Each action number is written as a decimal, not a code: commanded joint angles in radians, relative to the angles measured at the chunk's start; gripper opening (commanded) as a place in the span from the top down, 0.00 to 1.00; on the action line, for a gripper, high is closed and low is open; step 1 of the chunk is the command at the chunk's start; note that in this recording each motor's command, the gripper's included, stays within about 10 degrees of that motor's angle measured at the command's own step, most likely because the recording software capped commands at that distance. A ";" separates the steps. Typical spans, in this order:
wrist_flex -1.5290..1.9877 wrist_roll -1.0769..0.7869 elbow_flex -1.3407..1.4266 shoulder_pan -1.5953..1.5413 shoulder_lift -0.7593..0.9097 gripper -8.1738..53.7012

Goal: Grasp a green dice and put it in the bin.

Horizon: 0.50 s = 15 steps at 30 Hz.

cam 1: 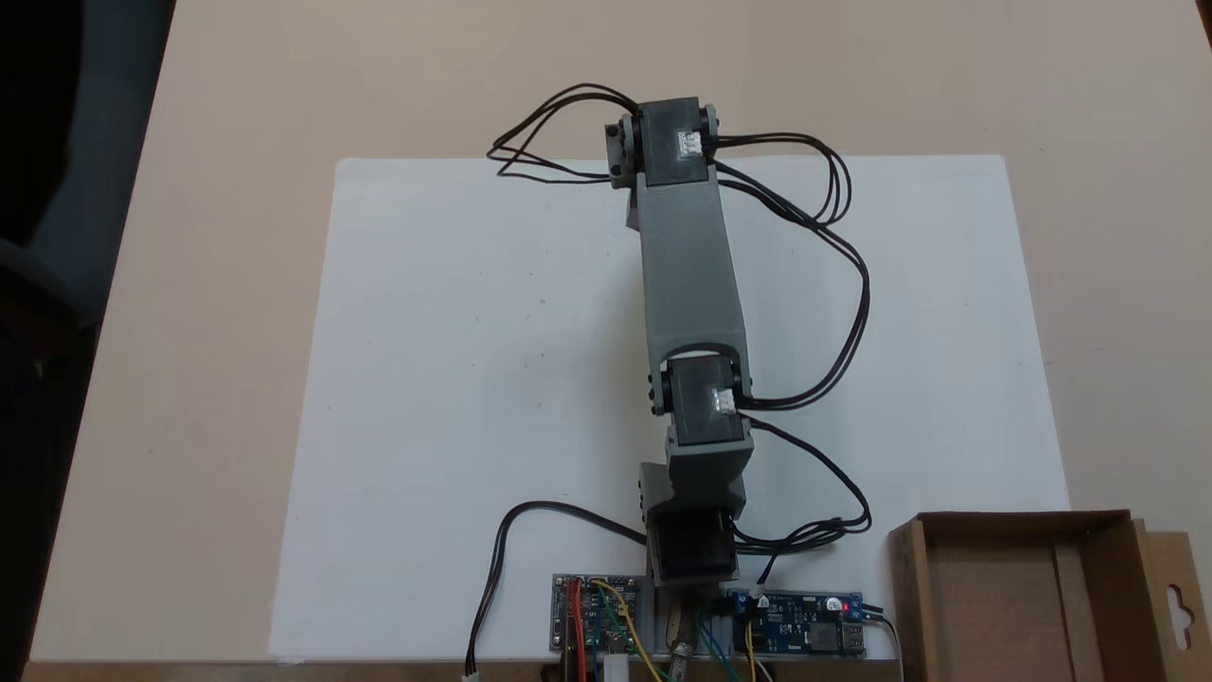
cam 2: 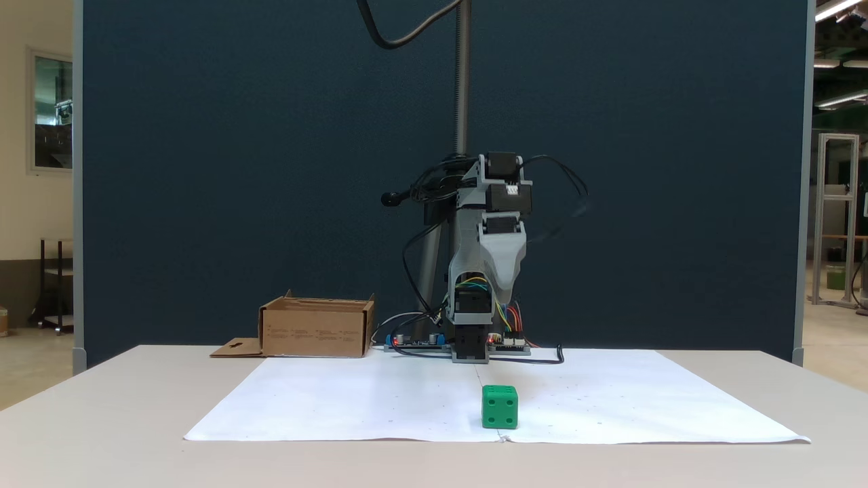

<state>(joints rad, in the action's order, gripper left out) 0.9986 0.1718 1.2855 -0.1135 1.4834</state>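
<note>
Pincer (cam 2: 505,295) hangs tip-down from the folded arm (cam 2: 485,244) in the middle of the front-on fixed view, grey and tapering, with wires behind it. From where I stand its jaws line up with each other and I cannot tell whether they are parted or closed; nothing shows between them. Lower in the same view, well apart from the tip, the green dice (cam 2: 500,407) sits flat on the white paper sheet (cam 2: 352,400) near that sheet's front edge, a face with darker pips turned toward me. The sheet lies on the pale worktop (cam 2: 102,434). The bin (cam 2: 317,328) stands left of centre in this view, beside the arm's base, at the back corner of the sheet, its flap with the hang-hole cutout lying flat on the worktop to its left. There are lines of print on the bin's front wall, too small to read. In the fixed view from above, the bin (cam 1: 909,578) sits at the lower right corner of the frame, its flap on the right side, and the arm (cam 1: 686,275) stretches up the middle over the sheet (cam 1: 454,379). White labels on the arm's black motors are blurred past reading. Two circuit boards (cam 1: 800,625) flank the base at the bottom edge, one showing a small red light.
</note>
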 commanded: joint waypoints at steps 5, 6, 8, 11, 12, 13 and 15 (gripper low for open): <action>0.035 0.080 -0.100 -0.018 -0.107 0.24; 0.035 0.080 -0.110 -0.018 -0.120 0.24; 0.038 0.081 -0.123 -0.017 -0.127 0.24; 0.046 0.081 -0.126 -0.017 -0.129 0.24; 0.052 0.081 -0.126 -0.018 -0.129 0.24; 0.054 0.081 -0.126 -0.020 -0.130 0.24; 0.057 0.084 -0.126 -0.025 -0.130 0.24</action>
<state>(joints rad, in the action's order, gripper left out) 0.9986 0.1902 1.2072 -0.1135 1.3346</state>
